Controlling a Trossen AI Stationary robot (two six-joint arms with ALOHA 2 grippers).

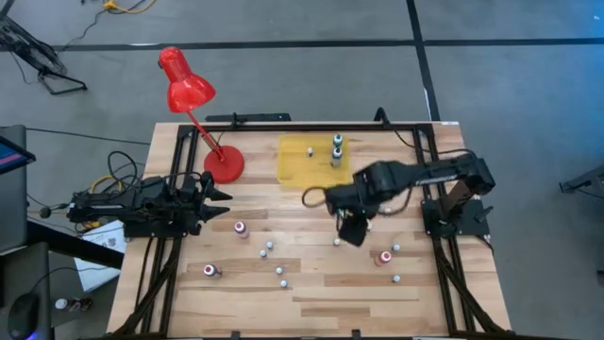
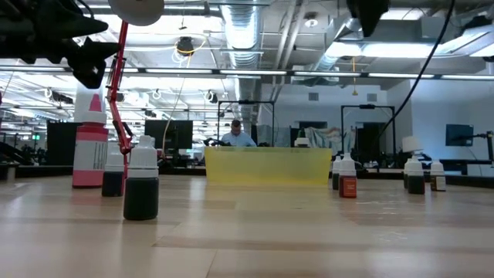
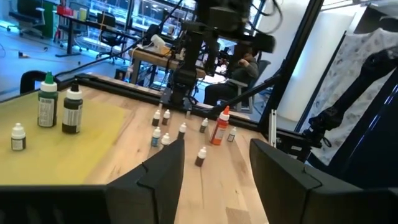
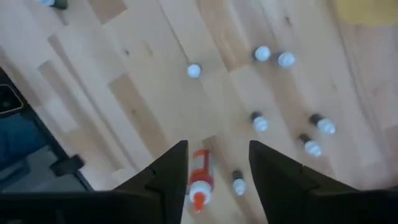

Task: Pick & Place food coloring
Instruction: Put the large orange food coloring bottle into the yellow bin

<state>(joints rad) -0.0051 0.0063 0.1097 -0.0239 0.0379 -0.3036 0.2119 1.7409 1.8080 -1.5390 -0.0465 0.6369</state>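
While bottles stay scattered, grip low on the body

Since the food coloring bottles [image 1: 281, 273] are tiny, upright and probably light, you should expect them to tip or skid on the wooden table [image 1: 321, 302] if a finger nudges one first. Hard plastic by the look, so a firm pinch won't crush it. Close across the body below the pale cap, not on the cap. Most stand loose mid-table; three already sit on the yellow mat [image 1: 300, 168]. Right gripper [image 4: 214, 163] hangs above an orange bottle [image 4: 200, 177], jaws parted, nothing held. Left gripper [image 3: 214, 163] waits at the left table edge near the red desk lamp [image 1: 189, 94], jaws apart and empty
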